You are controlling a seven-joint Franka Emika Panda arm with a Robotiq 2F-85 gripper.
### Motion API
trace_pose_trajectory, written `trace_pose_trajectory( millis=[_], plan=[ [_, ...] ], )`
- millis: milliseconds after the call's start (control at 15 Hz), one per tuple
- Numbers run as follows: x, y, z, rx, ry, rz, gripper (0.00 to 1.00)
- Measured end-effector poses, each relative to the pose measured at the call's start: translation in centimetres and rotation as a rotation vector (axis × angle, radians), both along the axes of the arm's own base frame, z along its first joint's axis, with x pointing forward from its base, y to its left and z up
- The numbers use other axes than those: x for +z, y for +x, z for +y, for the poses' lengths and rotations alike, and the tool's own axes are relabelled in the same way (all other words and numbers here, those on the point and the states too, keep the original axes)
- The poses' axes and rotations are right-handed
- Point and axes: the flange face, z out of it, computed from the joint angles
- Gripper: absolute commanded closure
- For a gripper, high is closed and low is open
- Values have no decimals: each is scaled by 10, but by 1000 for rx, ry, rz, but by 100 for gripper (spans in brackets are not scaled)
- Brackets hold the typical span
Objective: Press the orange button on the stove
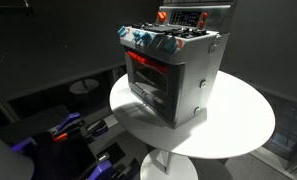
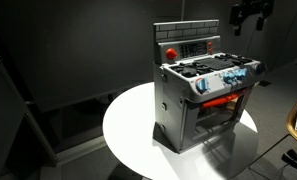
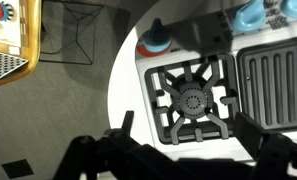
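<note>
The silver-grey toy stove stands on a round white table, with blue front knobs, a lit red oven window and a grey back panel with orange-red knobs; it shows in both exterior views. In the wrist view I look down on its top: a dark burner grate and blue knobs, the one at the front corner with a red base. My gripper is open and empty, its fingers wide apart above the burner. In an exterior view it hangs above and behind the stove, touching nothing.
The table edge runs just beside the stove, with dark floor beyond. A yellow-framed object and a black wire stand are on the floor. Blue and red clutter lies below the table. Dark curtains surround the scene.
</note>
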Motion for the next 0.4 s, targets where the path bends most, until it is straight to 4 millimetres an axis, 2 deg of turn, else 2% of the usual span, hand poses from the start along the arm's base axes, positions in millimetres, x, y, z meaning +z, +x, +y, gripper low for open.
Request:
trace_pose_trajectory(
  millis=[400],
  plan=[
    [25, -25, 2, 68, 11, 62, 0]
  ],
)
